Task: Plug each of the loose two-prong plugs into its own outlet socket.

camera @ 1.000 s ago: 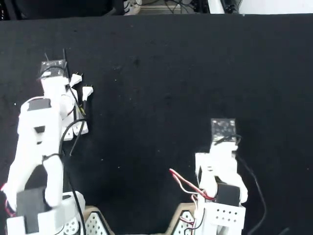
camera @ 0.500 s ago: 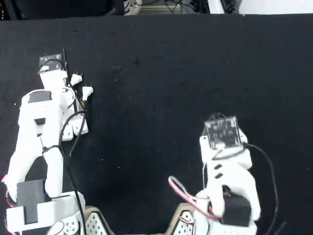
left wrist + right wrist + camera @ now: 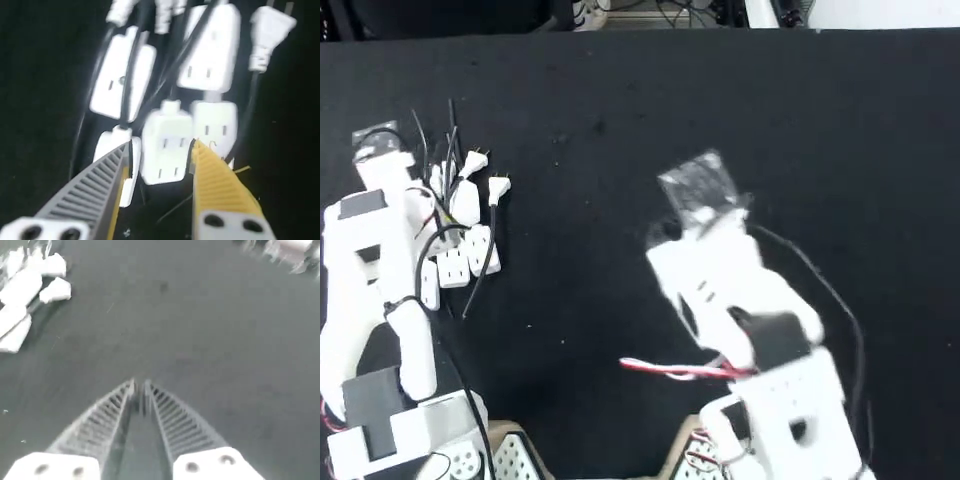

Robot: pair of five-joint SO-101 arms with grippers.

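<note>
Left pincer (image 3: 160,147) spread open, one finger at each side of a white outlet block (image 3: 167,150), near the left edge of the black table (image 3: 770,120). Right pincer (image 3: 139,385) closed, tips together, over the table's middle. From the left wrist, paired slots plain on the outlet sockets (image 3: 210,55); from above, the same sockets as plain white shapes among black cables (image 3: 480,270). Farther back, two loose two-prong plugs (image 3: 500,187), lying unplugged just beyond the sockets, prongs pointing far.
</note>
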